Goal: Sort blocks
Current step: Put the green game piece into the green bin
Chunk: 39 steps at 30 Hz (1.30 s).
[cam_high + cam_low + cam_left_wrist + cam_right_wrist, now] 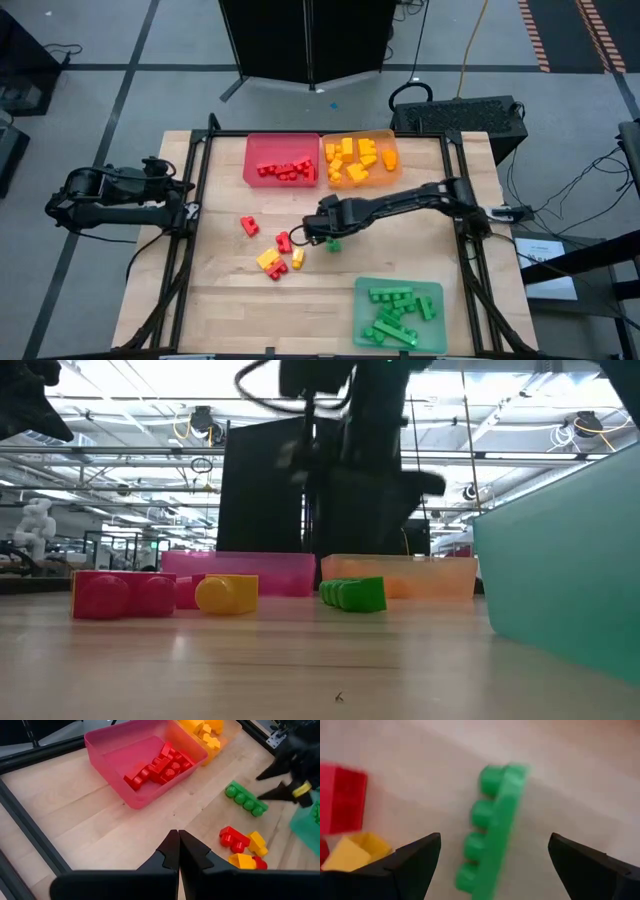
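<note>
table [420,250] mid | green block [492,827] lies loose | right end effector [495,865] spread, straddling it, long axis running between fingers | left end effector [178,852] pressed together, far left

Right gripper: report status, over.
Right gripper open, astride the loose green block on the table. Left gripper shut, parked at table's left edge. Red block close beside; nothing blocking.

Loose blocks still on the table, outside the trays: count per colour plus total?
Red blocks: 3
Yellow blocks: 2
Green block: 1
Total: 6
</note>
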{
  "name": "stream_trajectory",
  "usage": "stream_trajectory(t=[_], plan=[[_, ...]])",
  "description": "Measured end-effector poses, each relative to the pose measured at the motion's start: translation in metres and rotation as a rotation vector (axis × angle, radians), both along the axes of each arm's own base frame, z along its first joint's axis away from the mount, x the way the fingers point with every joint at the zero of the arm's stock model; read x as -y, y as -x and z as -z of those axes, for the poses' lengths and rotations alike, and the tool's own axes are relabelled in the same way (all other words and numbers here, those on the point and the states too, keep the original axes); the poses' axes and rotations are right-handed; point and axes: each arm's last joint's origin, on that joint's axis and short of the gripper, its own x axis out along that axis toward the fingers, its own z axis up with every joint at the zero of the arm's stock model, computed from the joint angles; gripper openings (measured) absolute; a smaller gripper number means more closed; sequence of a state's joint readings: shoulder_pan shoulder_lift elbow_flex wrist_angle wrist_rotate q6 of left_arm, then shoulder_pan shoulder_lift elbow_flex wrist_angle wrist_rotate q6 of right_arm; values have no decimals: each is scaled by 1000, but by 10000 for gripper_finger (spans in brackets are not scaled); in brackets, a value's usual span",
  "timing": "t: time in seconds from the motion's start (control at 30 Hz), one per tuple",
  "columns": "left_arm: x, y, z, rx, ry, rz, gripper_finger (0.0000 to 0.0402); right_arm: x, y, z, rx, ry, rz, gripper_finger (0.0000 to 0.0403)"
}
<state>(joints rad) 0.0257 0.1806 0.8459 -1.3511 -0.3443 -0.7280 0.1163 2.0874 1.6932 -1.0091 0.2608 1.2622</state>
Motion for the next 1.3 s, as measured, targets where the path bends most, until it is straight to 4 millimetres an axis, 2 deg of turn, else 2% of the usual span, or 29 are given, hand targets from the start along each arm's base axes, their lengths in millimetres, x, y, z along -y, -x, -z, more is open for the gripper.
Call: stream_trajectory(t=[0.2,0.3,0.37,0.47,0.6,0.63,0.67,0.77,0.87,1.03,1.17,1.23,1.3], plan=[[0,0,0,-4,-1,1,2,1,-19,57,-74,-134,-73,361],[0,0,0,-6,-2,1,2,1,-20,69,-115,-176,-59,358],[0,0,0,-8,-4,2,2,1,-19,73,-136,-178,-51,342],[0,0,1,-13,-7,3,2,1,-17,73,-152,-178,-48,282],[0,1,1,-22,-10,-1,2,3,-16,70,-155,-188,-37,150],[0,1,2,-25,-11,-2,2,3,-16,71,-156,-191,-38,134],[0,1,2,-24,-11,-2,2,3,-16,70,-151,-197,-39,137],[0,1,2,-24,-11,-2,2,2,-16,60,-109,-196,-45,137],[0,1,2,-24,-11,-3,2,-2,-12,41,-68,-201,-50,137],[0,1,2,-22,-7,-6,2,-18,8,-25,54,-182,-91,137],[0,1,2,-22,-5,-5,2,-58,36,-68,134,-195,-152,137],[0,1,2,-22,-3,-2,2,-82,60,-87,139,-199,-170,137],[0,1,2,-22,-3,-2,2,-105,85,-96,82,-204,-153,137]])
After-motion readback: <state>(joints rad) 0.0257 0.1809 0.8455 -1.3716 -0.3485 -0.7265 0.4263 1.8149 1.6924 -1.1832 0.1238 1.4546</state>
